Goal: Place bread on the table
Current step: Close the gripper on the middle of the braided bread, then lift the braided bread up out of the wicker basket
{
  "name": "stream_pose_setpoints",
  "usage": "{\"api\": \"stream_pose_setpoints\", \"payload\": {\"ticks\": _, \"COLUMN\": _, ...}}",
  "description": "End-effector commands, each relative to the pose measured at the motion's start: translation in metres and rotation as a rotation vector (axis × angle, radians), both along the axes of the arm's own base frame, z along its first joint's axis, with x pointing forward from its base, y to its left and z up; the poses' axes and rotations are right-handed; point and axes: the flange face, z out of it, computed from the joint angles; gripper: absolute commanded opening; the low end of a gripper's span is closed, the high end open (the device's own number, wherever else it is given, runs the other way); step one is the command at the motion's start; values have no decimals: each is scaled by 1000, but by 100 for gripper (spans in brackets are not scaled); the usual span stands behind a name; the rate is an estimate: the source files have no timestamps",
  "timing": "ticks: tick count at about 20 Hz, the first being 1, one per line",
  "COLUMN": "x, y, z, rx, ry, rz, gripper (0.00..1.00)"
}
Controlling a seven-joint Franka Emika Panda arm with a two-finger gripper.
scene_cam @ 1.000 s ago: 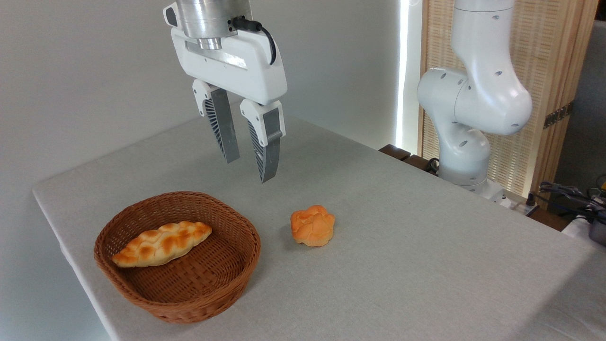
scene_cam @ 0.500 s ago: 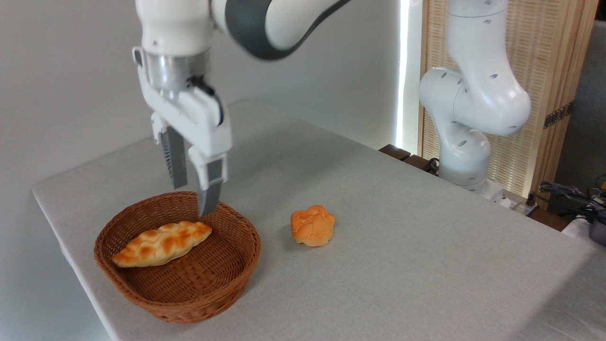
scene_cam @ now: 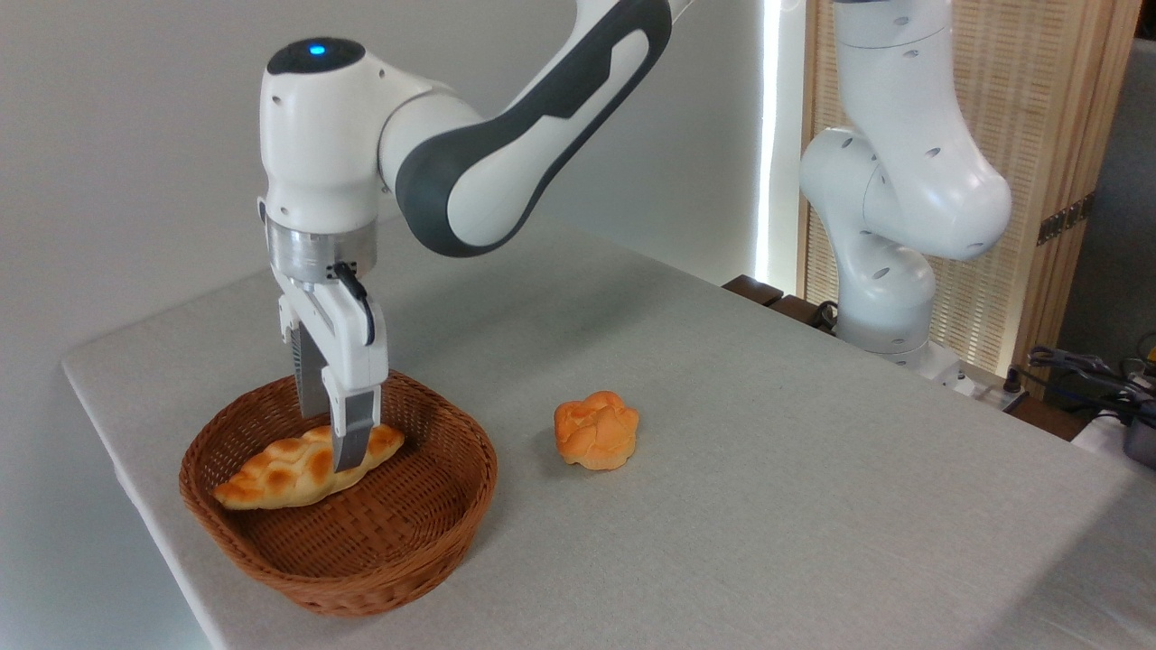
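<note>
The bread (scene_cam: 271, 471), a long braided loaf with toasted patches, lies in the brown wicker basket (scene_cam: 388, 591) near the left end of the grey table (scene_cam: 777, 487). My gripper (scene_cam: 332, 435) points straight down into the basket and straddles the loaf's right part. One finger (scene_cam: 350, 441) stands in front of the loaf and the other behind it, where its tip shows just above the loaf. The jaws look open, with the loaf still resting on the basket floor.
A small round orange bun (scene_cam: 596, 431) sits on the table to the right of the basket. My arm's white base (scene_cam: 890, 271) stands past the table's far right edge. The table's left edge runs close to the basket.
My gripper has swung left and come down from above the table into the basket, and its fingers now straddle the loaf. The loaf and the bun have not moved.
</note>
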Motion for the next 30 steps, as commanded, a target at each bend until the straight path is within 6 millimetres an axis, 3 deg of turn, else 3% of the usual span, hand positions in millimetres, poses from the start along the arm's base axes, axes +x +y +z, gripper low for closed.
{"api": "stream_pose_setpoints", "payload": {"ticks": 1, "x": 0, "y": 2, "z": 0, "rx": 17, "ry": -30, "rz": -45, "gripper": 100}}
{"api": "stream_pose_setpoints", "payload": {"ticks": 4, "x": 4, "y": 1, "z": -14, "rx": 21, "ry": -22, "rz": -47, "gripper": 100}}
{"api": "stream_pose_setpoints", "payload": {"ticks": 6, "x": 5, "y": -3, "z": -17, "rx": 17, "ry": -30, "rz": -48, "gripper": 81}}
{"api": "stream_pose_setpoints", "payload": {"ticks": 8, "x": 6, "y": -6, "z": -20, "rx": 15, "ry": -37, "rz": -55, "gripper": 52}}
{"api": "stream_pose_setpoints", "payload": {"ticks": 10, "x": 6, "y": -6, "z": -20, "rx": 17, "ry": -40, "rz": -65, "gripper": 30}}
{"api": "stream_pose_setpoints", "payload": {"ticks": 11, "x": 6, "y": -6, "z": -20, "rx": 19, "ry": -42, "rz": -77, "gripper": 27}}
{"api": "stream_pose_setpoints", "payload": {"ticks": 25, "x": 7, "y": -4, "z": -11, "rx": 19, "ry": -56, "rz": -84, "gripper": 24}}
{"api": "stream_pose_setpoints", "payload": {"ticks": 30, "x": -4, "y": 5, "z": 31, "rx": 8, "ry": -70, "rz": -60, "gripper": 24}}
